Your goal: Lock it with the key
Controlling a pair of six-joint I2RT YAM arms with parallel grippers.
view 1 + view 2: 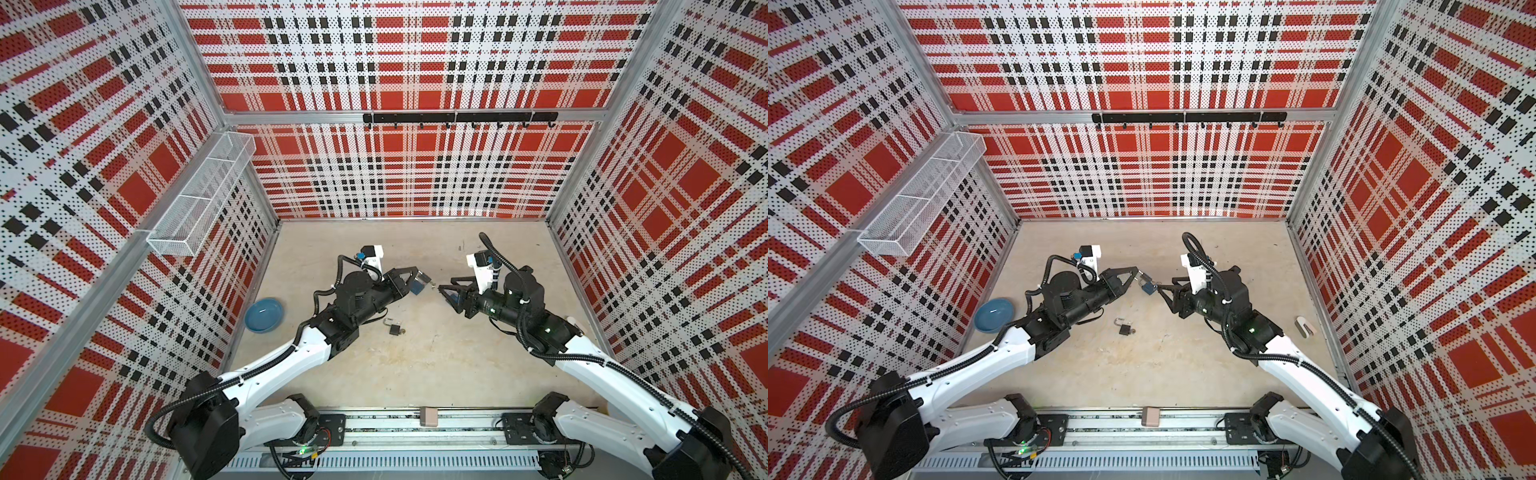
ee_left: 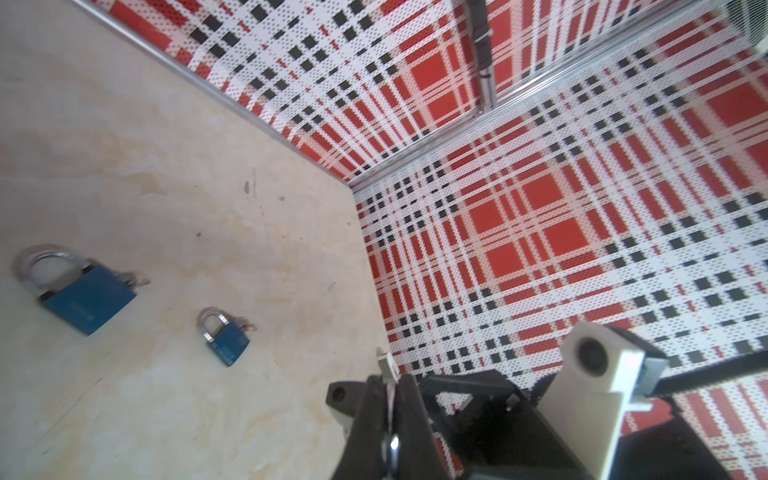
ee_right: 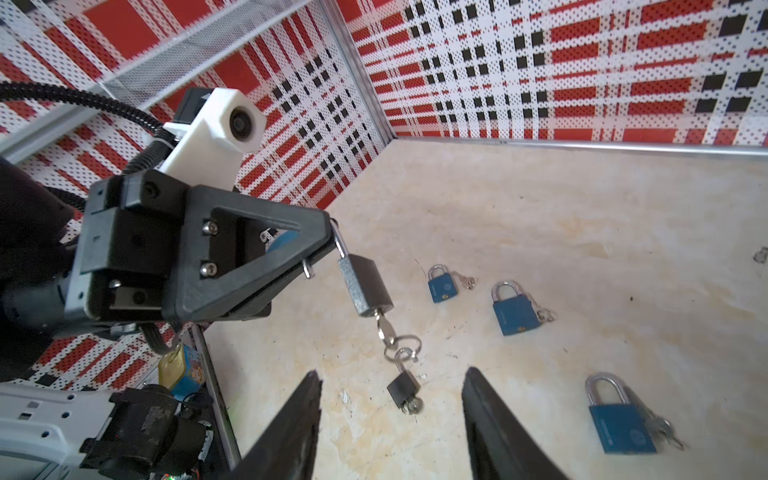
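Padlock hangs above the table near its middle, shackle pinched in the clamped left gripper; 1 key sits in its keyhole; right gripper faces it, jaws parted, empty.

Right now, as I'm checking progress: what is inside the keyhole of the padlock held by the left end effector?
A key sits in it, its bow hanging below the padlock. Its blade is covered by the lock body, so its turn cannot be seen.
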